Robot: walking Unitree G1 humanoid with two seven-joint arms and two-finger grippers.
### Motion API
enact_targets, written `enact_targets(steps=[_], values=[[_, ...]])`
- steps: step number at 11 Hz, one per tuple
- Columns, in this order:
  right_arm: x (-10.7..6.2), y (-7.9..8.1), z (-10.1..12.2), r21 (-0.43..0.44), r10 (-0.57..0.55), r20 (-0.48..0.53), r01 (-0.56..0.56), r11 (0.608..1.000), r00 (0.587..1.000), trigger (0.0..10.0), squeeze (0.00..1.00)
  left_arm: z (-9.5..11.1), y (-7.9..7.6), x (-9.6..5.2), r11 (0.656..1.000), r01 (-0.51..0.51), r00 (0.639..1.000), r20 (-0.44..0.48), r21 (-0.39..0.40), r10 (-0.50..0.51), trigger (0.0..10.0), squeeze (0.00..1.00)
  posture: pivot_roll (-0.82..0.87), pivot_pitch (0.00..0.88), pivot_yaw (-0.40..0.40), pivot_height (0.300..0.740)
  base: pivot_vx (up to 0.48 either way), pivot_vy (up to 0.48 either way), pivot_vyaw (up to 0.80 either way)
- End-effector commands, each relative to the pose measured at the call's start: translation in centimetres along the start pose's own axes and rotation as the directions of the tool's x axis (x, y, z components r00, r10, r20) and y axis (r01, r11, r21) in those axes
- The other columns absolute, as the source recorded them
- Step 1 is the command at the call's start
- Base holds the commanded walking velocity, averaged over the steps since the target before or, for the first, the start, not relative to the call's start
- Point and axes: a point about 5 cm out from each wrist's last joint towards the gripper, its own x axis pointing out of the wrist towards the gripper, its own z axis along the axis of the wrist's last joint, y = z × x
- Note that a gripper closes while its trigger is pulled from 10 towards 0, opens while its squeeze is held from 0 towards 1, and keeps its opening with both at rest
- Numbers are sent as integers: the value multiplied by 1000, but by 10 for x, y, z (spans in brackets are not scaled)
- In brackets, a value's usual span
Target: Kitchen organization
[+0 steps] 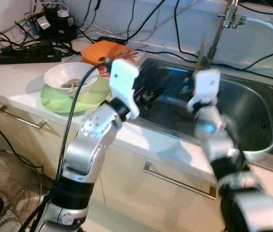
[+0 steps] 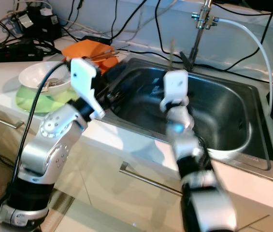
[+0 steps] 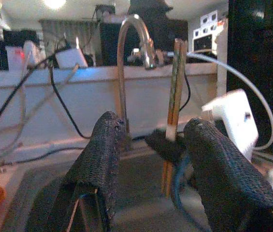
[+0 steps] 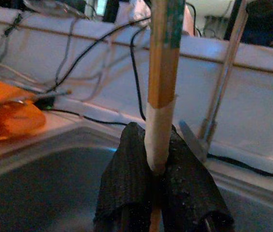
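Right claw [image 4: 158, 193] clamped on upright chopsticks [image 4: 163, 82] over sink [image 1: 252, 101]; left claw [image 3: 150, 169] spread beside; faucet [image 3: 131, 58] behind.

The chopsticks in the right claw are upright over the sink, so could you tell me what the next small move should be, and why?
Probably carry them sideways toward the counter. The right claw is shut on the chopsticks above the sink, while the white bowl, green plate and orange plate sit on the counter at the robot's left. The open left claw hovers alongside.
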Motion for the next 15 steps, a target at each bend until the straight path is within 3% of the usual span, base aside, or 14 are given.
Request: enact_targets(steps=[1,2,4,7,10,12,15], values=[[5,-6,-3,16,-32,-49,33,999,998,39,0,-2,1,0,1000,-15,1000,-6,1,15,10000,0,221,0,-39,740,0,0,0],[12,-13,-5,2,-72,-107,72,997,992,10000,0,-7,2,-2,1000,-28,999,-37,12,29,10000,0,225,0,-42,740,0,0,0],[21,-21,-8,49,-76,-210,88,995,975,10000,0,-19,3,-7,999,-47,995,-85,14,48,10000,0,233,0,-49,740,0,0,0],[13,-24,-32,101,-60,-389,108,989,919,10000,0,-44,3,-20,996,-83,980,-184,-14,79,10000,0,247,0,-61,740,0,0,0],[7,-18,-42,96,-38,-443,90,991,896,10000,0,-71,-4,-33,997,-63,943,-330,-37,47,10000,0,257,0,-65,740,0,0,0],[3,-11,-49,132,-9,-476,82,988,879,10000,0,-75,-6,-34,998,-51,934,-355,-36,35,10000,0,255,0,-61,740,0,0,0],[-4,-3,-58,113,17,-515,48,992,857,10000,0,-78,-6,-36,999,-42,918,-395,-28,28,10000,0,256,0,-58,740,0,0,0]])
